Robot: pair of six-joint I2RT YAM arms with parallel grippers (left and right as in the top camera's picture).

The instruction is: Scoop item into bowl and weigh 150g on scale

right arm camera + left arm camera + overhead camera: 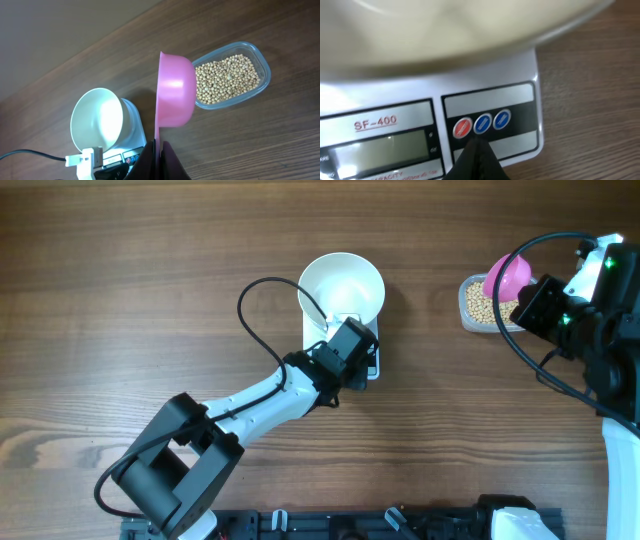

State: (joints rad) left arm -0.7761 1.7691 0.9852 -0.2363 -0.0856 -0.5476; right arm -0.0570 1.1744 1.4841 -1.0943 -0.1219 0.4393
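Currently my left gripper (477,152) is shut, tip at the scale (520,65) buttons (482,123): taring, I'd guess. Meanwhile my right gripper (160,157) clamps the pink scoop (175,90). The bowl (342,285) sits empty on the scale; beans (227,77) all in the tub (265,70). Next: dip scoop in.

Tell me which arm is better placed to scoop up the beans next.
Right. The right gripper is shut on the pink scoop, high above the tub of beans. The left gripper is shut, tip at the buttons of the scale, away from the tub.
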